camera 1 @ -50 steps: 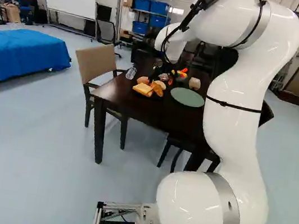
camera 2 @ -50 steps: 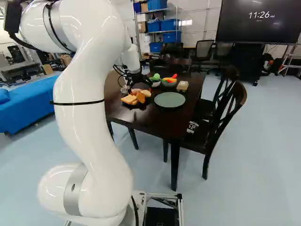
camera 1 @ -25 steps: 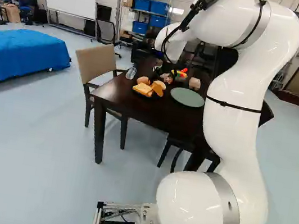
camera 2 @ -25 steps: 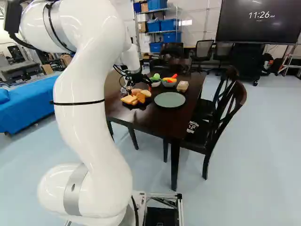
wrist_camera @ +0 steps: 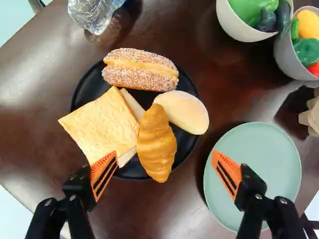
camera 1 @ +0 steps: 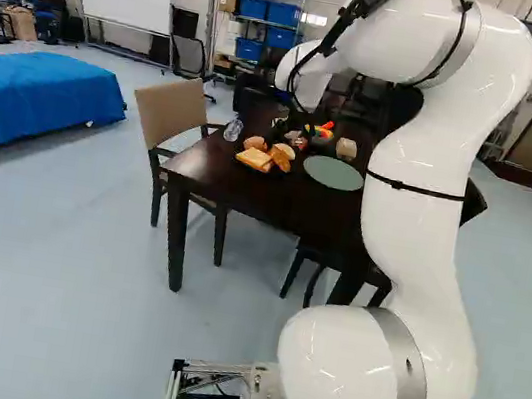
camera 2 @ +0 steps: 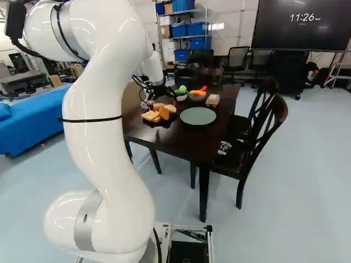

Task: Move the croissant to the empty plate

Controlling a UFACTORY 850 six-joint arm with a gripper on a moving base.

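Claw (wrist_camera: 164, 153) spread wide, nothing gripped. Croissant (wrist_camera: 157, 149) lies ahead, between its fingers' lines, on black plate (wrist_camera: 186, 144); empty green plate (wrist_camera: 269, 164) beneath one finger. Step, judged: pre-grasp approach. Next: centre, descend, close, avoiding the adjacent toast (wrist_camera: 97, 127).

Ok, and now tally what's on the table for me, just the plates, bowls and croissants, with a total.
Plates: 2 (black plate, green plate)
Bowls: 2 (nearer bowl to the black plate, farther bowl)
Croissants: 1 (croissant on the black plate)
Total: 5
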